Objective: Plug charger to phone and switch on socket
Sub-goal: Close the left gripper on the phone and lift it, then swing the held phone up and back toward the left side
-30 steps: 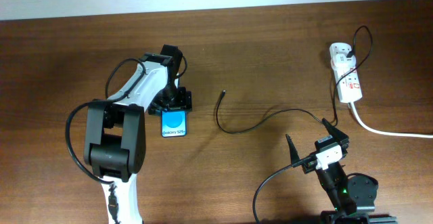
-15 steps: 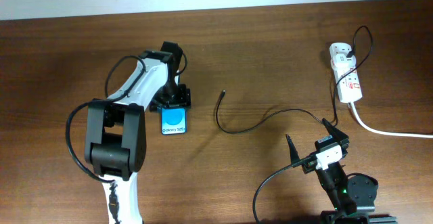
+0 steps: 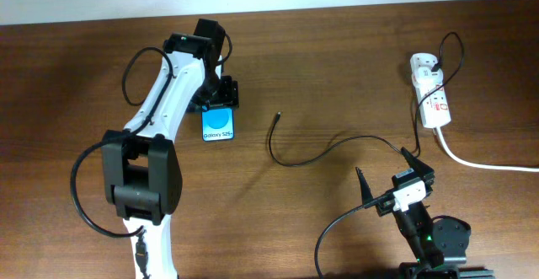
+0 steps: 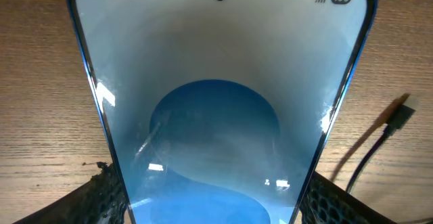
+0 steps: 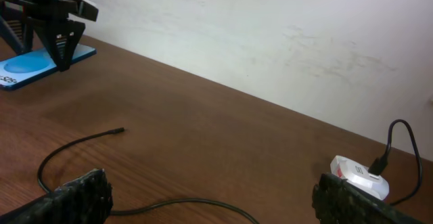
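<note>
Lying between the fingers of the left gripper, the phone is clamped edgewise; it could be dropped if pinched off-centre.

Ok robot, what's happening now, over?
Left end effector clamped on phone, right end effector open, empty. Charger tip loose on table, unplugged. Nothing between tip and phone.

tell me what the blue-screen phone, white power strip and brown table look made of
Slim blue-screened smartphone: glossy glass front, going by sharp reflections; edge frame looks metallic, unsure. Small white power strip: probably moulded plastic, smooth uniform shell. Brown table: wood or wood-look laminate, visible grain, matte.
</note>
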Controlling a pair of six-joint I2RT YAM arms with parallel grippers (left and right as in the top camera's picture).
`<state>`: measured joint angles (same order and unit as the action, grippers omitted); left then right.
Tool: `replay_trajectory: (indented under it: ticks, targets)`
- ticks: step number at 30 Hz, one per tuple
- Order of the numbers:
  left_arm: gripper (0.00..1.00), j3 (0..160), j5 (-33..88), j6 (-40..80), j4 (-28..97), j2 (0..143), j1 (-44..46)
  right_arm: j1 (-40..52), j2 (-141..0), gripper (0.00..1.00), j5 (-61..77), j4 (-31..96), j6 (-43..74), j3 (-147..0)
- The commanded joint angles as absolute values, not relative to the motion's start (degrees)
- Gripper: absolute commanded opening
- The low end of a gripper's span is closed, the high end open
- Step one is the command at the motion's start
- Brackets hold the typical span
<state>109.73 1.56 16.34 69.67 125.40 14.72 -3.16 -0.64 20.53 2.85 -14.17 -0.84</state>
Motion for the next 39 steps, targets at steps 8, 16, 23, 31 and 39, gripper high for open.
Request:
replay_trajectory:
  ticks: [8,16,23,31,39]
  targets:
    - [0.71,111.39,9.08,16.71,70.17,125.23,14.85,-2.63,-0.21,0.99,20.27,2.76,-14.35,-0.32]
    - [0.70,111.39,9.47,16.99,71.05,125.23,14.87,-2.63,-0.21,0.98,20.27,2.76,-14.35,-0.32]
    - [0.68,111.39,11.86,17.34,73.17,125.23,14.85,-2.63,-0.21,0.99,20.27,2.76,-14.35,-0.32]
    - [0.58,111.39,19.22,17.37,74.32,125.23,14.85,-2.63,-0.21,0.99,20.29,2.76,-14.35,-0.32]
    - [0.50,111.39,21.28,20.67,75.13,125.23,14.85,-2.63,-0.21,0.99,20.27,2.76,-14.35,-0.32]
